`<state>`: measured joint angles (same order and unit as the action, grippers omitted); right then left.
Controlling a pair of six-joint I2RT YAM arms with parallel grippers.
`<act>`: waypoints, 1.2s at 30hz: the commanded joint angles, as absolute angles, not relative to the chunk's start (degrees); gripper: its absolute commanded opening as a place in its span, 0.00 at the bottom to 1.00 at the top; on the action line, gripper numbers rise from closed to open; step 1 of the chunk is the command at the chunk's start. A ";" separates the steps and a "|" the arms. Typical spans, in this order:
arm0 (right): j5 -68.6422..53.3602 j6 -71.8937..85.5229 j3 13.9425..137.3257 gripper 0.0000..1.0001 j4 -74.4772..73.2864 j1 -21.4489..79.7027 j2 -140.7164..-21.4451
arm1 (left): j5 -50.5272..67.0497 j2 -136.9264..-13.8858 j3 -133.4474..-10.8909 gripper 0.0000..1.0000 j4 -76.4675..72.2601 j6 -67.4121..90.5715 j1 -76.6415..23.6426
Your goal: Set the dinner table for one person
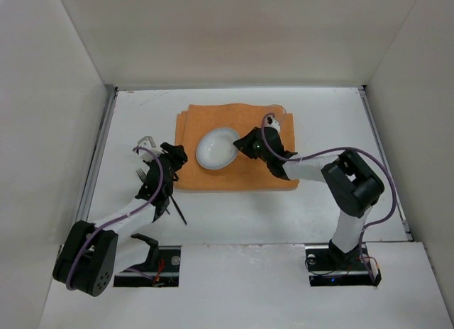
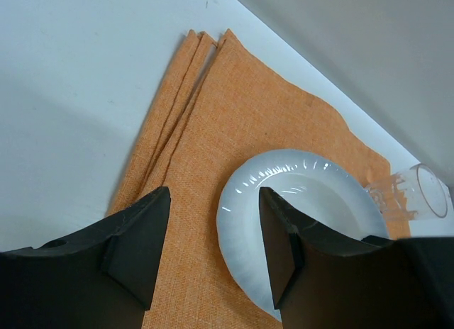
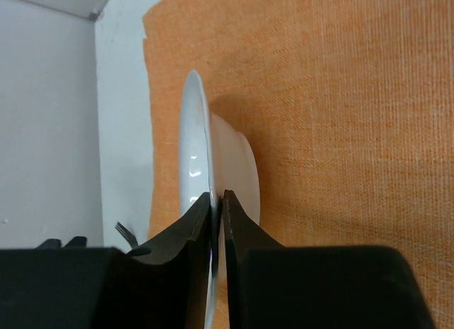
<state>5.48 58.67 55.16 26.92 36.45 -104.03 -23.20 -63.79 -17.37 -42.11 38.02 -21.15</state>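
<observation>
Pinching the rim of a white plate [image 3: 198,152] between its two black fingers, the right hand [image 3: 217,198] is pressed together on the china, which shows edge-on at the centre of the right wrist view. From above, the plate sits over the middle of an orange cloth mat [image 1: 206,116] in the upper centre of the white worktop [image 1: 333,109]. That worktop is the dinner table being laid, and it fills the overhead frame between thin rails at left and right. The plate looks tipped, with one side raised; whether its far edge touches the mat I cannot tell. The grip on the rim is probably there to slide or settle the plate into the centre of the place setting.

The left hand [image 2: 213,194] is partly open and holds nothing. It is poised just off the mat's left edge, facing the plate, likely ready for the cutlery. A fork [image 1: 142,174] lies on the bare worktop beside the left arm, at centre left of the overhead frame. A clear glass [image 2: 417,193] shows past the plate at the right edge of the left wrist view, apparently tilted.
</observation>
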 commanded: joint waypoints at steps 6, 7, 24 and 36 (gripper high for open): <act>10.62 60.12 52.22 0.53 31.21 38.62 -101.78 | -27.77 -62.32 -19.33 0.45 -36.49 37.79 -22.45; 11.77 59.25 51.34 0.59 30.07 38.89 -101.17 | -28.73 -61.44 -19.86 0.44 -34.21 37.62 -23.06; 21.62 36.22 43.95 0.32 12.31 38.98 -75.77 | -33.05 -43.24 -26.10 0.29 28.38 49.20 -34.40; 19.43 34.10 38.06 0.34 13.62 38.19 -69.70 | -32.70 -54.40 -27.07 0.29 31.55 61.08 -42.67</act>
